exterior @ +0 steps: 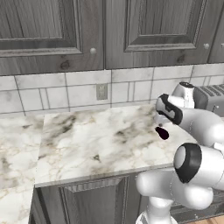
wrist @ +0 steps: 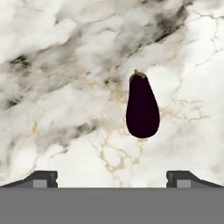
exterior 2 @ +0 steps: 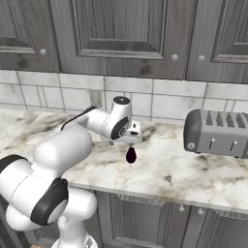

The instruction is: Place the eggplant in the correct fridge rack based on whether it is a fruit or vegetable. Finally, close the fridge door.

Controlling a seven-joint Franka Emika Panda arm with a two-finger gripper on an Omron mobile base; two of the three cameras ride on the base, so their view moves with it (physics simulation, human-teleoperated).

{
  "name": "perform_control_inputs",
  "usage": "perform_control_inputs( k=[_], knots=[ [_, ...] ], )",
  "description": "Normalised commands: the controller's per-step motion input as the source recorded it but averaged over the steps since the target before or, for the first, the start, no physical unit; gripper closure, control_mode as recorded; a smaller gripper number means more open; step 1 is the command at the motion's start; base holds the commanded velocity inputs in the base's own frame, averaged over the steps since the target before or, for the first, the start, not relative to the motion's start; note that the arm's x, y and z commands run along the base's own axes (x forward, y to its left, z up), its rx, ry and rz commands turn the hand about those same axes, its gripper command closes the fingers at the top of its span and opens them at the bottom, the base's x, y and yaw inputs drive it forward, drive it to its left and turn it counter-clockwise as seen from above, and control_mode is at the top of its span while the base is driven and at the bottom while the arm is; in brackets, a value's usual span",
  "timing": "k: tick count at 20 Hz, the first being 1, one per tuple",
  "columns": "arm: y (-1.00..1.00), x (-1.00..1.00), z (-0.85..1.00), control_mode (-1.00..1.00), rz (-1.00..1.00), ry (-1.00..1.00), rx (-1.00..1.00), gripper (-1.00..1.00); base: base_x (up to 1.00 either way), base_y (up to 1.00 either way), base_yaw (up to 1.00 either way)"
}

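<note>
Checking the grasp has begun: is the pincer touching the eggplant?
Apart. In the hand view the open pincer tips sit below the eggplant, bare marble between.

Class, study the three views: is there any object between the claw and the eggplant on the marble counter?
Nothing visible does. The claw is open above the eggplant, with bare marble counter around it. The toaster stands well off to one side.
</note>
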Motion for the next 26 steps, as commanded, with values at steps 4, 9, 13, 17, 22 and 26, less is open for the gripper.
perform_control_inputs(
  k=[4, 9, 13, 17, 22, 26],
  knots=[
    [-0.15, 0.06, -0.37, -1.00, 0.01, 0.05, 0.00, -1.00, 0.00, 0.00, 0.00],
    [-0.10, 0.36, -0.29, -1.00, 0.00, 0.08, 0.00, -1.00, 0.00, 0.00, 0.00],
    [-0.18, 0.44, -0.32, -1.00, 0.00, 0.08, 0.01, -1.00, 0.00, 0.00, 0.00],
    [-0.11, 0.35, -0.39, -1.00, 0.00, 0.05, 0.00, -1.00, 0.00, 0.00, 0.00],
    [-0.03, 0.30, -0.32, -1.00, 0.00, 0.00, 0.00, -1.00, 0.00, 0.00, 0.00],
    [0.00, 0.18, -0.34, -1.00, 0.00, 0.00, 0.00, -1.00, 0.00, 0.00, 0.00]
  ],
)
